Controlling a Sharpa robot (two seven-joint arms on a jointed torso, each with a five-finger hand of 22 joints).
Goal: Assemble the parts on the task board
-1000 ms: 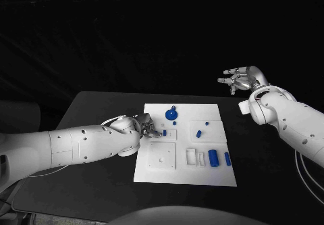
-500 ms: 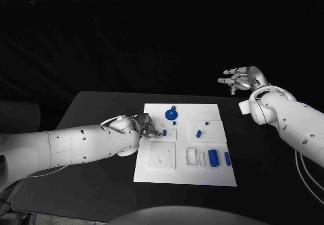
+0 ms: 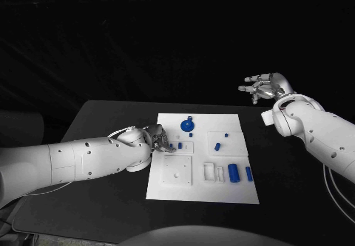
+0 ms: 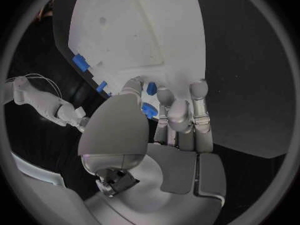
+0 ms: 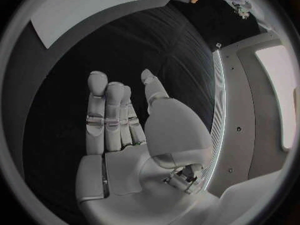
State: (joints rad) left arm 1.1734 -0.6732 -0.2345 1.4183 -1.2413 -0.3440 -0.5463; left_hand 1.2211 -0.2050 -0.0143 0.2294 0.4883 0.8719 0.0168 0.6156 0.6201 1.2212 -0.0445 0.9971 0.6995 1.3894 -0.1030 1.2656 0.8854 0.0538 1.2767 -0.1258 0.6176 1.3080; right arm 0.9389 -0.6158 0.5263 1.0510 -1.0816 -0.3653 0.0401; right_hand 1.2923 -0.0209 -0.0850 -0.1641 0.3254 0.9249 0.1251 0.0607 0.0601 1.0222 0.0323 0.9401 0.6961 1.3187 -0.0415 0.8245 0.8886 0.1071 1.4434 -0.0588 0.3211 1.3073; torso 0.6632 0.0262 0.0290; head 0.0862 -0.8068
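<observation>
L hand [image 3: 157, 140] is at the task board [image 3: 203, 192] left edge, fingers together by a small blue peg [image 3: 180, 145]; can't tell if it's pinching. Looks like seating step; next needs letting go and moving away. R hand [image 3: 264, 85] is raised, fingers apart, nothing in it. Approx. seven blue parts, one board.

Head cam looks steeply down on the tabletop [image 3: 111, 205], from a distance. Left wrist cam sits behind the left hand [image 4: 178, 127], close over the task board [image 4: 144, 30]. Right wrist cam sits behind the right hand [image 5: 134, 135], high, far off. All share the board.
</observation>
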